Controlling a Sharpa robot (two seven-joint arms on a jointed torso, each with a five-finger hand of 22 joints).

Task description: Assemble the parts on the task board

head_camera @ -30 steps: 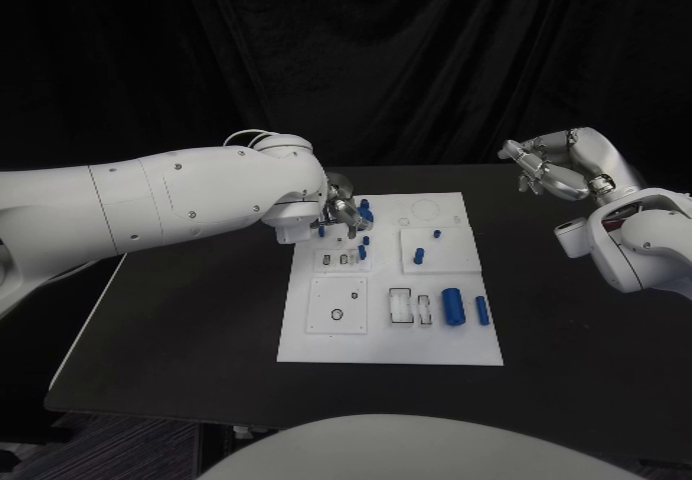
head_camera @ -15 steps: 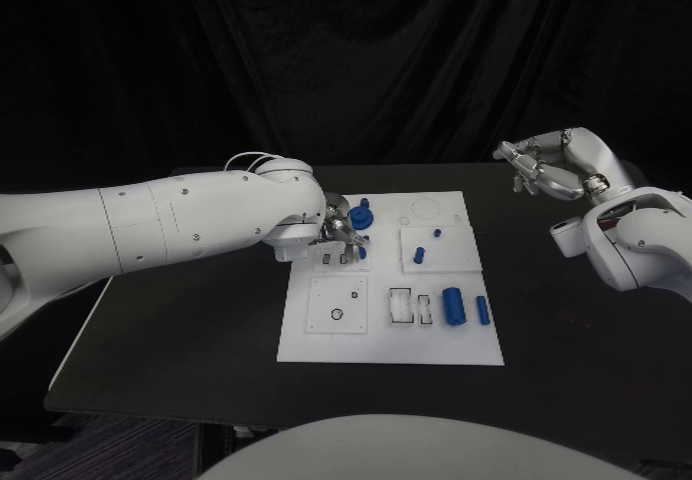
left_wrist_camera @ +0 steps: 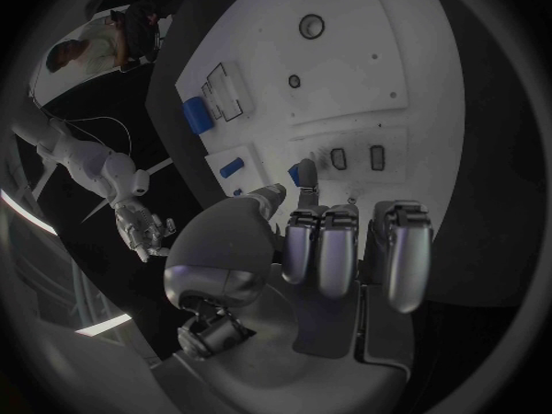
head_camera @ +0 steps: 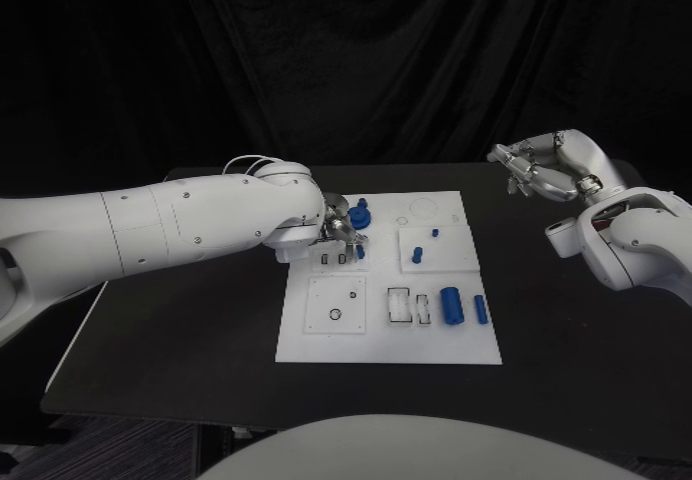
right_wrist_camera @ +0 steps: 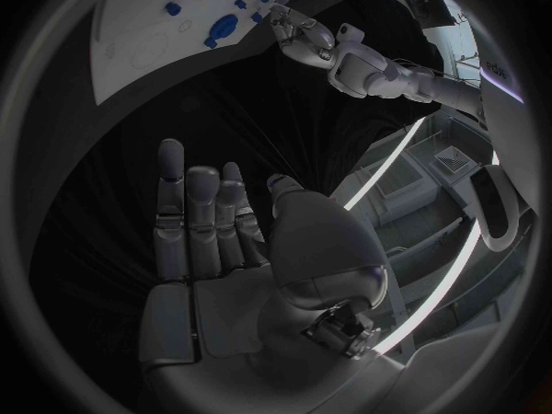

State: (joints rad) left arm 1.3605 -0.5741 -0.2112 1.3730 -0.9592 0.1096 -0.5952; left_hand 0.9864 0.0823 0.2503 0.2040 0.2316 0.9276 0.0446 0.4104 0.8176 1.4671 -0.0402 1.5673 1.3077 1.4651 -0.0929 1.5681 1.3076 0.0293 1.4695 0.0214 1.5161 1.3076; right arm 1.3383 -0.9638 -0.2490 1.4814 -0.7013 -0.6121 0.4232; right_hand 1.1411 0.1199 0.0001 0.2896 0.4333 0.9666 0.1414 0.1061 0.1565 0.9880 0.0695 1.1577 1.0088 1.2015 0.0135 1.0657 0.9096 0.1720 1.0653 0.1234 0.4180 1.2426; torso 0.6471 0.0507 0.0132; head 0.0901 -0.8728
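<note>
With its silver left hand hovering low over the far-left slots of the white rectangular task board, fingers curled and any pinched small blue part unconfirmable, a misaligned push could jam it, while the raised right hand idles, spread and holding nothing.

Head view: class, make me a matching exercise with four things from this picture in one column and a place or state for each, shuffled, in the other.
Things
1. left robot hand
2. right robot hand
3. large blue cylinder
4. task board

Places or states
A. lying on the board's near right part
B. raised off the table beyond the board's right side, holding nothing
C. white plate in the middle of the black table
D. low over the board's far left part

Pairs: 1-D, 2-B, 3-A, 4-C
</note>
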